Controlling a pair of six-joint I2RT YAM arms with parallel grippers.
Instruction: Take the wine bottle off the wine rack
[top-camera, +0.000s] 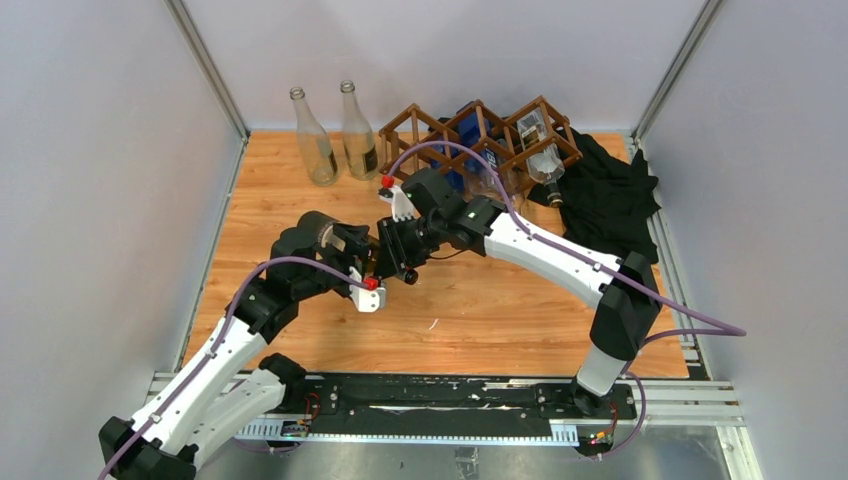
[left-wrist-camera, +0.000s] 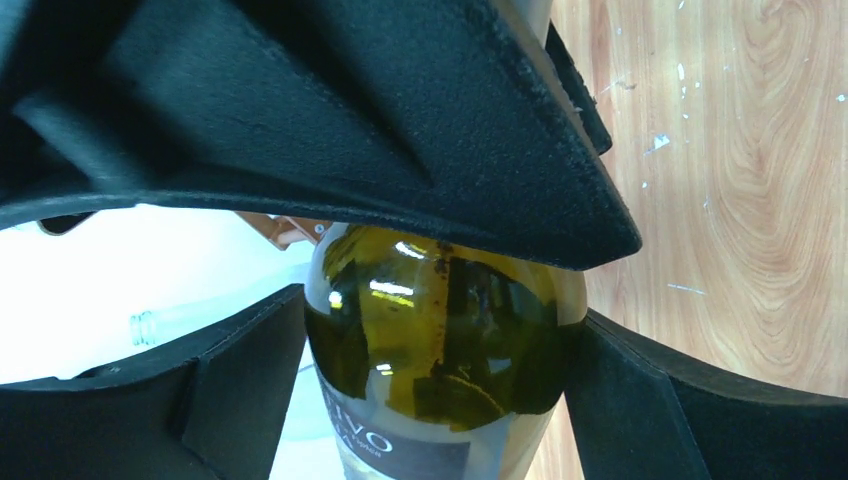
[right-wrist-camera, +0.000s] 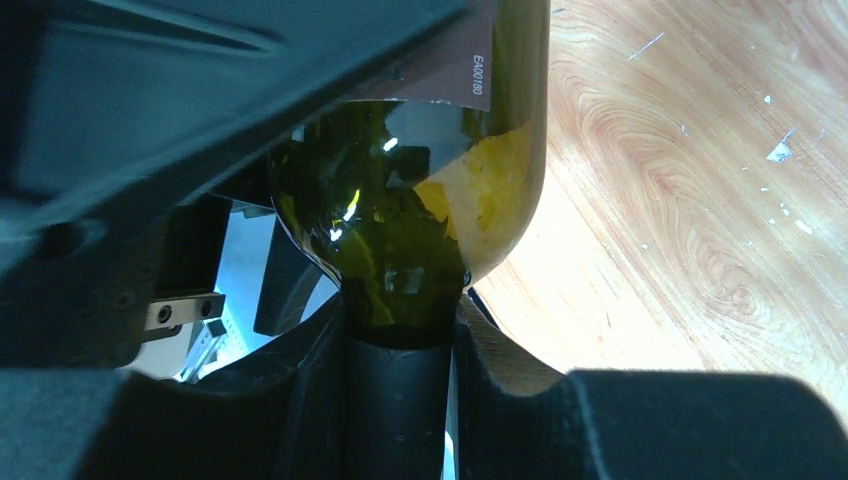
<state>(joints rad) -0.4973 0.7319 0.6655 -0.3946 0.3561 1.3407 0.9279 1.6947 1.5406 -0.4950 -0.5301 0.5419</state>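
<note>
The olive-green wine bottle (left-wrist-camera: 440, 330) with a dark label is held above the wooden table, away from the wine rack (top-camera: 440, 135) at the back. My left gripper (left-wrist-camera: 440, 385) is closing around the bottle's body, one finger (left-wrist-camera: 240, 390) on each side. My right gripper (right-wrist-camera: 398, 400) is shut on the bottle's dark-capped neck (right-wrist-camera: 398, 370) just below the shoulder. In the top view both grippers, left (top-camera: 372, 272) and right (top-camera: 398, 250), meet over the table's middle and hide most of the bottle. The right gripper's black body fills the top of the left wrist view.
A clear bottle (top-camera: 541, 150) and a blue item (top-camera: 478, 150) lie in the rack's cells. Two clear empty bottles (top-camera: 315, 135) (top-camera: 358, 130) stand left of the rack. A black cloth (top-camera: 605, 190) lies at the back right. Grey walls enclose the table.
</note>
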